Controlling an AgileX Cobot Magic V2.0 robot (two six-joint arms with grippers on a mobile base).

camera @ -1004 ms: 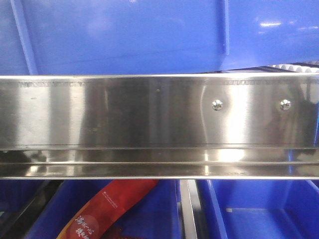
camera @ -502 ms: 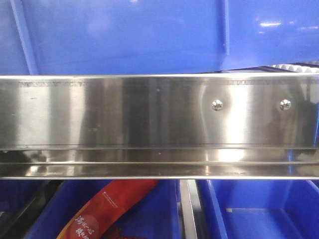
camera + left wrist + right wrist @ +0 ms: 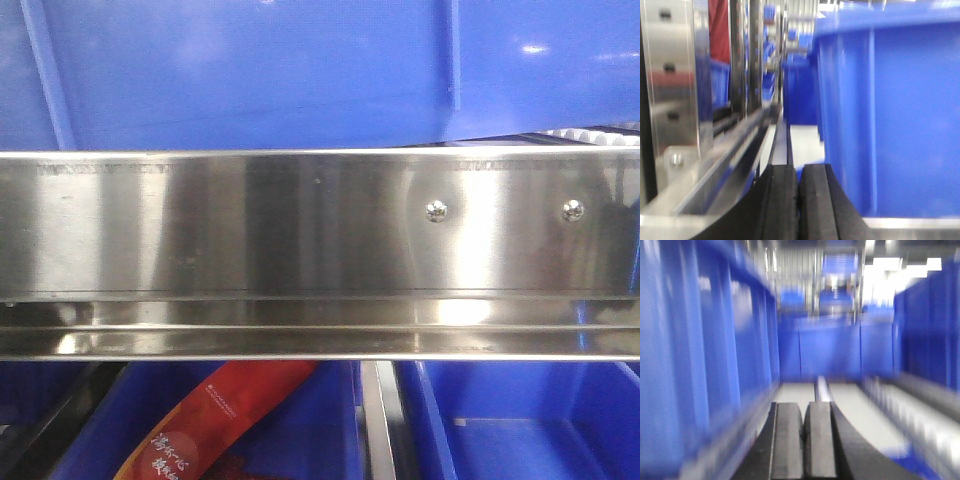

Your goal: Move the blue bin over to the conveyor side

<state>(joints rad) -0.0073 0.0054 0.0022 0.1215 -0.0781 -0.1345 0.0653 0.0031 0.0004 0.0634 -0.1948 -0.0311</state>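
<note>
Blue bin (image 3: 250,70) sits behind the steel rail (image 3: 300,230); both grippers closed and empty beside it.
Front view almost matches half a second ago: bin wall fills the same band above the rail, and only the glint on its upper right wall has shrunk, so any shift is slight. The left gripper (image 3: 798,200) has its fingers (image 3: 782,200) pressed together with nothing between, bin wall just to its right. The right gripper (image 3: 803,440) is closed the same way, with a blue wall close on its left, likely the same bin, but the blur is too heavy to be sure. Contact with the bin can't be told in either wrist view. Both wrist views are smeared, which suggests the arms are moving. The belt is not in view, so remaining travel can't be judged; likely mid-move. The lower bins (image 3: 520,420) and red packet (image 3: 220,410) under the rail are unchanged.
</note>
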